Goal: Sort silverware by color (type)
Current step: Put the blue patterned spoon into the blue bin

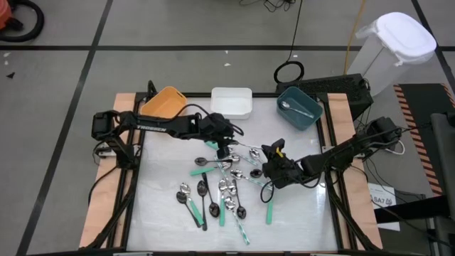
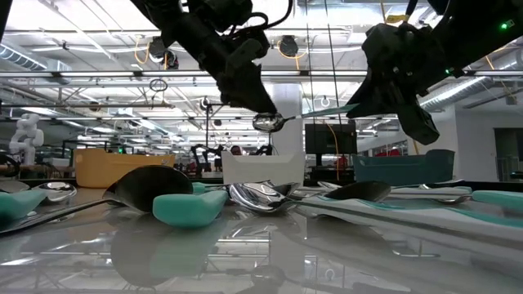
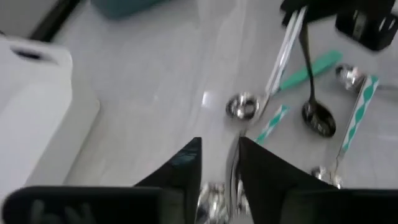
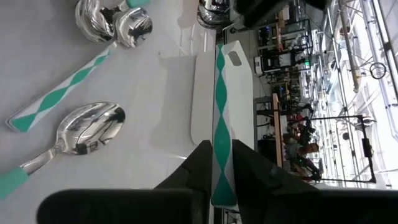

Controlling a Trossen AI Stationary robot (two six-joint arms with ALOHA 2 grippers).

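Starting at the right gripper [image 4: 222, 149], its fingers are being pressed together on the mint-and-white diamond handle of a spoon [image 4: 219, 93], which is being held clear of the table [image 1: 298, 213] over the middle of the work area. The spoon's long axis is being pointed straight out from those fingers, away from the right arm and towards the left arm, with the white bin [image 1: 231, 102] lying beyond it in the right wrist view.

At the far end of that spoon, its metal bowl is being met by the left gripper [image 3: 219, 149]. A thin metal neck is being shown in the gap between the left fingers, and the gap looks wider than the neck, so those fingers are judged to be standing a little apart and not biting on it.

Below and just beside both grippers, the loose spoons [image 1: 220, 188] are being left in a tangled cluster at mid-table, with black, mint and silver handles crossing one another.

Farthest off, along the back edge, the orange bin [image 1: 163, 103], the white bin and the teal bin [image 1: 298, 108] are being kept in a row; a silver spoon is lying in the teal one. The orange and white bins are being approached more easily by the left arm, the teal by the right, so the carrying arm probably decides the drop.
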